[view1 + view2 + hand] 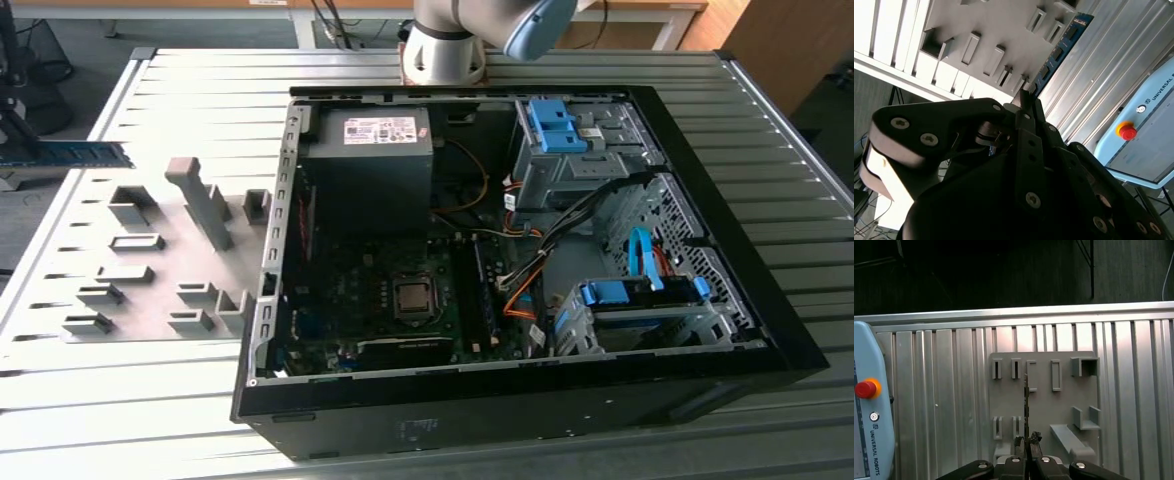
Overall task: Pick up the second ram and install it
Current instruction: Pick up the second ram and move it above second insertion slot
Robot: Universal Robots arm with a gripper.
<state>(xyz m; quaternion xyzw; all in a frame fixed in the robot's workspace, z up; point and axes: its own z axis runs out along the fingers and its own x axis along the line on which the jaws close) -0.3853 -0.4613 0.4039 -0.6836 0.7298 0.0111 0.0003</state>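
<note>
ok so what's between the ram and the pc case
The grey holder plate with its blocks, seen in the exterior view between the second ram and the case.

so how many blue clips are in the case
2: one blue clip high in the case in the exterior view, another lower toward the exterior view's right; more may be hidden.

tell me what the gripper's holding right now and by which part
The gripper is shut on the second ram, pinching it near the middle of its length. The rest of the stick juts out free on both sides of the grip.
</note>
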